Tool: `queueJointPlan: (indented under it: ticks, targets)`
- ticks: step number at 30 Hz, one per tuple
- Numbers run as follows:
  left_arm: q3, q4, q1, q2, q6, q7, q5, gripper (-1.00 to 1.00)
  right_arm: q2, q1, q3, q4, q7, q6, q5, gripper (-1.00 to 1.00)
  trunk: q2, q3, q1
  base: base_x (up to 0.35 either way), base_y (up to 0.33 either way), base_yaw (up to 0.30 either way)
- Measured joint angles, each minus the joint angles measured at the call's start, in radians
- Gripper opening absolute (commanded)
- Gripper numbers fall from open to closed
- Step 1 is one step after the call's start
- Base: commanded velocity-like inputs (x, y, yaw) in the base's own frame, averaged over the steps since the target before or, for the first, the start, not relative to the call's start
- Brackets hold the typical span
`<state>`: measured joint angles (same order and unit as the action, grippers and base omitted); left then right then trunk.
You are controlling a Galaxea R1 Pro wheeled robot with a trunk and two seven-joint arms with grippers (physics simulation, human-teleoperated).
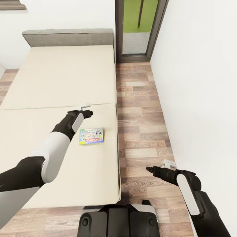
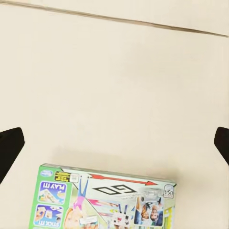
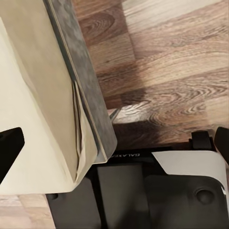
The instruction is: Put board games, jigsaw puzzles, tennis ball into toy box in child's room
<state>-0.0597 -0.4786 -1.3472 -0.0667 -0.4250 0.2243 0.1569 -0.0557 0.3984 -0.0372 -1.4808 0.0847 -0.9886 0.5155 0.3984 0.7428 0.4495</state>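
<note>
One board game [image 1: 91,136], a flat box with a green and white cartoon cover, lies on the beige mattress of the bed [image 1: 59,79] near its right edge. My left gripper [image 1: 87,110] hovers open just beyond the game. In the left wrist view the game [image 2: 105,202] sits under the spread fingertips [image 2: 9,148], and nothing is between them. My right gripper [image 1: 158,168] hangs open and empty over the wooden floor to the right of the bed. The table, toy box, jigsaw puzzles and tennis ball are out of view.
The bed's dark grey frame corner [image 3: 90,119] stands close to my base [image 1: 118,219]. A strip of wooden floor [image 1: 141,125] runs between the bed and the white wall on the right. A glass door [image 1: 138,29] stands at the far end.
</note>
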Motion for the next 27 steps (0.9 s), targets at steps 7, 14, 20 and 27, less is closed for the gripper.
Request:
queueJointPlan:
  ticks: [7, 14, 20, 27]
  targets:
    - [0.000, 0.000, -0.007, -0.001, -0.002, 0.000, -0.001, 1.00, 0.000, 0.000, 0.000, 0.000, 0.000, 0.000, 0.000, 1.00, 0.000, 0.012, 0.000, 0.000, 0.000, 0.000]
    - [0.000, 0.000, -0.008, 0.002, -0.001, 0.000, -0.001, 1.00, 0.001, 0.000, 0.000, 0.000, 0.000, 0.000, 0.000, 1.00, 0.000, 0.023, 0.000, 0.000, 0.000, 0.000]
    - [0.000, 0.000, -0.008, 0.003, 0.000, -0.001, -0.001, 1.00, 0.002, 0.000, 0.000, 0.000, 0.000, 0.000, 0.000, 1.00, 0.000, 0.033, 0.000, 0.000, 0.000, 0.000]
    - [0.000, 0.000, -0.009, 0.003, 0.003, -0.001, -0.002, 1.00, 0.003, 0.000, 0.000, 0.001, 0.001, 0.000, 0.000, 1.00, 0.000, 0.045, 0.000, 0.000, 0.000, 0.000]
